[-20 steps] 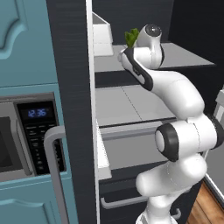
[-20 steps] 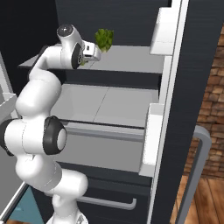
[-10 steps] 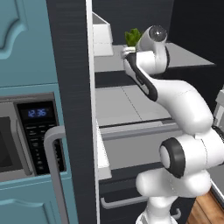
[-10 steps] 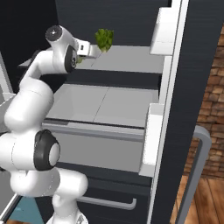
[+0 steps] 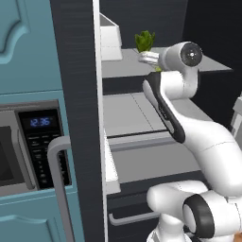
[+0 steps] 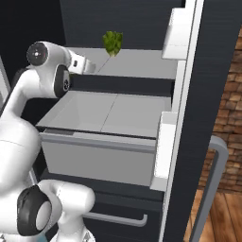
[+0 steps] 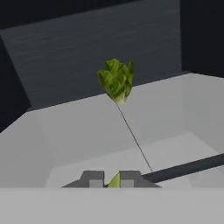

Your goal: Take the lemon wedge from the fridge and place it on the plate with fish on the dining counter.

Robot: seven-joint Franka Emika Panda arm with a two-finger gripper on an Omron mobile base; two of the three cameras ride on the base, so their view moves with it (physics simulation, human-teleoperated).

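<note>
Gripper (image 7: pixel 112 180) is pinched on the lemon wedge (image 7: pixel 114 180), a yellow-green sliver between our fingertips inside the fridge (image 6: pixel 142 19). We need to back straight out, lettuce (image 7: pixel 116 80) sits further in on the shelf (image 7: pixel 78 127)

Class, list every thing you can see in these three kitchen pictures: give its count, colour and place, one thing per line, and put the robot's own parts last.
Fridge: one, matte black, doors open, pale grey shelves inside.
Lettuce head: one, green, at the back of the upper shelf.
Lemon wedge: one, yellow-green, a sliver between the finger tips.
Bin: one, pale grey, below the upper shelf.
Door trays: four, white, two inside each door.
Door handles: two, grey bars, one on each door.
Microwave: one, dark with blue clock, in the teal cabinets.
Teal cabinets: one block, left of the fridge.
Brick wall: one, red-brown, far right.
Arm: one, white with dark joints.
Gripper: one, dark tips, shut on the lemon wedge.
</note>
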